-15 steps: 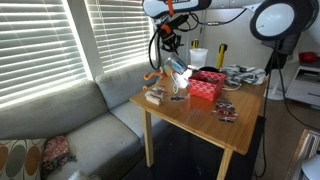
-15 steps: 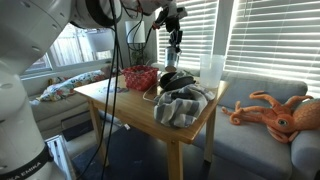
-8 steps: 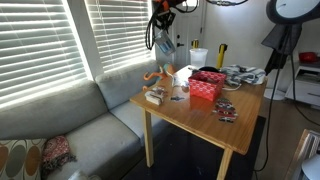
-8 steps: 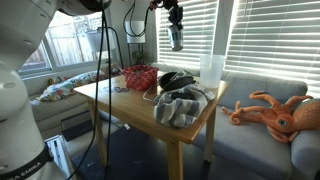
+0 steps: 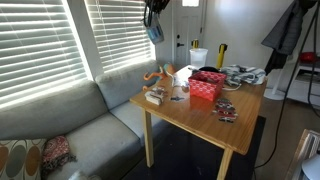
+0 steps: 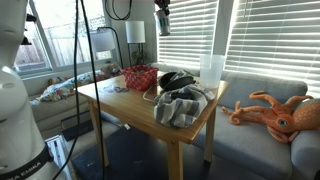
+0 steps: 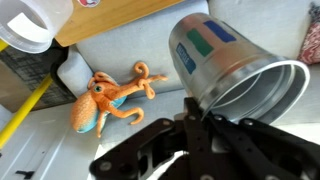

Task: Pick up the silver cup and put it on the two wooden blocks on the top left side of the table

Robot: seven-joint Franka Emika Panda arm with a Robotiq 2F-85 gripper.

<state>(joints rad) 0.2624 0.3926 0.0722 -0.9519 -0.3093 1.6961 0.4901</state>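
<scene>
Holding the cup (image 7: 225, 60) by its rim, jaws clamped, the gripper (image 7: 193, 120) should descend slowly, centred over the blocks (image 5: 154, 96).

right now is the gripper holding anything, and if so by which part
Yes: the gripper is shut on the silver cup, pinching the rim of its open mouth. The cup hangs in the air, clear of the table.

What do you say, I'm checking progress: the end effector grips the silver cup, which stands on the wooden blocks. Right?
No. The end effector grips the silver cup, but it hangs high above the table, not on the wooden blocks; both exterior views show this.
</scene>
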